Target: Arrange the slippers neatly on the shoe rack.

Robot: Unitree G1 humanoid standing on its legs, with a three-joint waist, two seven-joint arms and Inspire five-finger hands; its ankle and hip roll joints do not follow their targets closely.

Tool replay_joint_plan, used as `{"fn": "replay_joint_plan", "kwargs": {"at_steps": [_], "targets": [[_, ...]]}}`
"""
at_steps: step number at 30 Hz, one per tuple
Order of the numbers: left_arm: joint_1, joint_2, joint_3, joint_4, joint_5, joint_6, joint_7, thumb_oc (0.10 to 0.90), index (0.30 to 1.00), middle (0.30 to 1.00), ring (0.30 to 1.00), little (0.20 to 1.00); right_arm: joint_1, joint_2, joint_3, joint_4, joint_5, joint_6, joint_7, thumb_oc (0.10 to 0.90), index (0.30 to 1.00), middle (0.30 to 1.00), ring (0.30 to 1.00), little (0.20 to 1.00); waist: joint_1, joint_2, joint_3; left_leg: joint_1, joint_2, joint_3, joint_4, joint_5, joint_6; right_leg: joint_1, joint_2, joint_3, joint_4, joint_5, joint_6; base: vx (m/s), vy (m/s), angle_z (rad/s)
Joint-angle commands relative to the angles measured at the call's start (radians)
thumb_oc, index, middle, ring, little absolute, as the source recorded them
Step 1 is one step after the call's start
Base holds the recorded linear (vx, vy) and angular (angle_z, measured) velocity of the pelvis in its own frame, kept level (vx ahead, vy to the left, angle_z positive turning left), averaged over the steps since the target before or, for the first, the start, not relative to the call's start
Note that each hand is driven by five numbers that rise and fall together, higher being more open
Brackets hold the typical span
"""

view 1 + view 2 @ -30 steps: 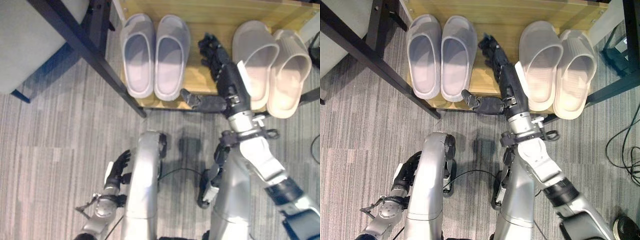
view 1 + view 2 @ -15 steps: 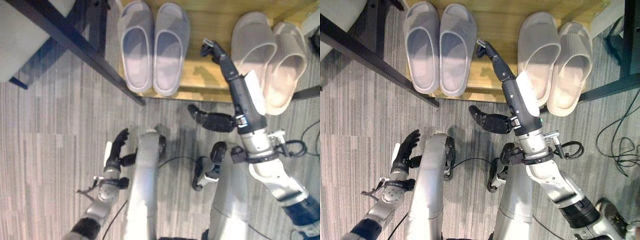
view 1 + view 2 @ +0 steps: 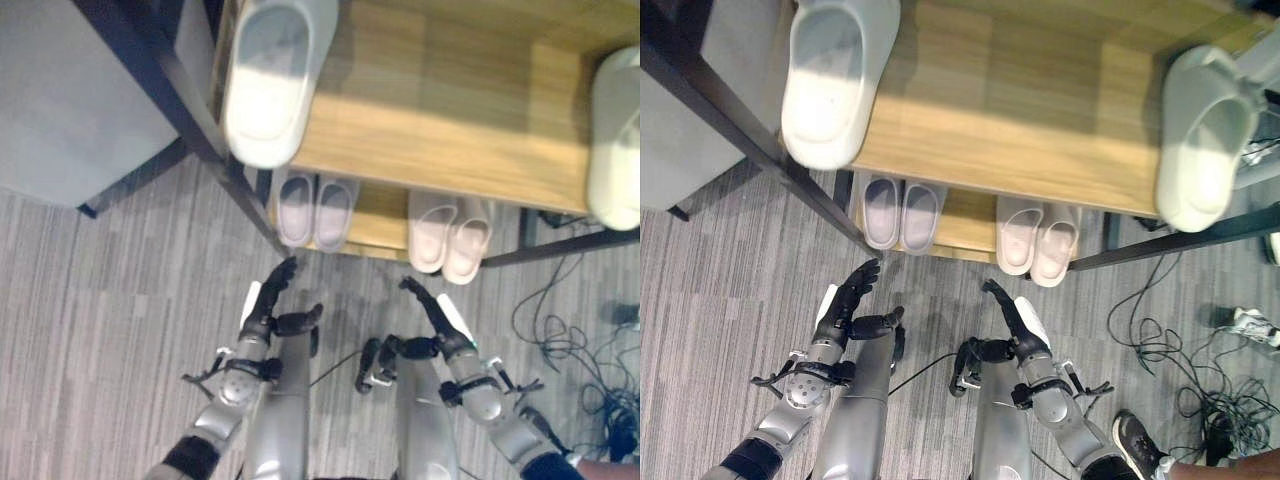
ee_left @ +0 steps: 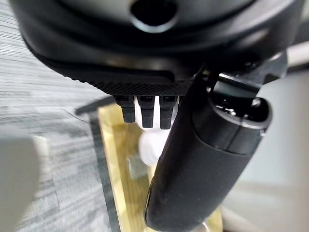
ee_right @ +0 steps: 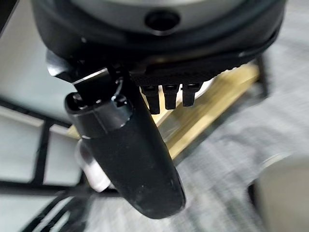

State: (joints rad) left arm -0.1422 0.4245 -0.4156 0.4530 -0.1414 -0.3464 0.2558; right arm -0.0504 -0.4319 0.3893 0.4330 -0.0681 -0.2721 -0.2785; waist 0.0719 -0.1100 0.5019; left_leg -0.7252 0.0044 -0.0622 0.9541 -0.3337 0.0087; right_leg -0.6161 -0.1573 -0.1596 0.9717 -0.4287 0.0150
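Observation:
On the lower shelf of the wooden shoe rack a lilac pair of slippers lies side by side at the left, with a beige pair at the right. The upper shelf carries one pale slipper at its left end and another at its right end. Both hands hover over the carpet in front of the rack, holding nothing. My left hand is open below the lilac pair. My right hand is open below the beige pair. Straight fingers show in both wrist views.
A grey piece of furniture behind a dark slanted frame bar stands left of the rack. Loose cables lie on the grey carpet to the right, beside a white shoe and a person's dark shoe.
The camera has pulled back, bringing the upper shelf into the picture. My right hand has drawn back from the lower shelf to in front of the rack. My left hand has risen toward the rack.

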Motion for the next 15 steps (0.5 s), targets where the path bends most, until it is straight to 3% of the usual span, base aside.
{"fn": "replay_joint_plan", "kwargs": {"at_steps": [1, 7, 10, 15], "targets": [[0.046, -0.016, -0.092, 0.014, 0.109, -0.029, -0.044, 0.8, 0.9, 0.9, 0.9, 0.9, 0.028, -0.005, -0.044, 0.057, 0.05, -0.055, 0.02, 0.8, 0.9, 0.9, 0.9, 0.9, 0.014, 0.017, -0.196, 0.205, 0.068, -0.069, -0.338, 0.129, -0.016, 0.125, -0.006, -0.062, -0.243, 0.105, 0.005, 0.11, -0.041, 0.06], [0.121, 0.021, -0.137, 0.043, 0.313, 0.042, -0.216, 0.8, 0.9, 0.9, 0.9, 0.9, 0.053, 0.033, -0.089, 0.363, 0.081, -0.01, 0.09, 0.8, 0.9, 0.9, 0.9, 0.9, -0.003, 0.063, -0.299, 0.508, 0.061, -0.036, -0.721, 0.268, -0.046, 0.404, 0.03, -0.085, -0.561, 0.232, 0.056, 0.14, -0.016, 0.05], [0.176, 0.049, -0.122, -0.02, 0.271, 0.047, -0.303, 0.8, 0.9, 0.9, 0.9, 0.9, 0.066, 0.032, -0.123, 0.452, 0.1, 0.017, 0.132, 0.8, 0.9, 0.9, 0.9, 0.9, -0.003, 0.092, -0.356, 0.616, 0.059, -0.013, -0.859, 0.307, -0.052, 0.489, 0.043, -0.091, -0.676, 0.269, 0.077, 0.15, -0.036, -0.05], [0.265, 0.166, -0.113, -0.299, 0.202, 0.107, -0.524, 0.8, 0.9, 0.9, 0.9, 0.9, 0.079, 0.033, -0.177, 0.529, 0.135, 0.049, 0.199, 0.8, 0.9, 0.9, 0.9, 0.9, -0.011, 0.128, -0.435, 0.758, 0.059, 0.015, -1.041, 0.361, -0.054, 0.639, 0.074, -0.077, -0.873, 0.313, 0.088, 0.15, -0.051, -0.16]]}}
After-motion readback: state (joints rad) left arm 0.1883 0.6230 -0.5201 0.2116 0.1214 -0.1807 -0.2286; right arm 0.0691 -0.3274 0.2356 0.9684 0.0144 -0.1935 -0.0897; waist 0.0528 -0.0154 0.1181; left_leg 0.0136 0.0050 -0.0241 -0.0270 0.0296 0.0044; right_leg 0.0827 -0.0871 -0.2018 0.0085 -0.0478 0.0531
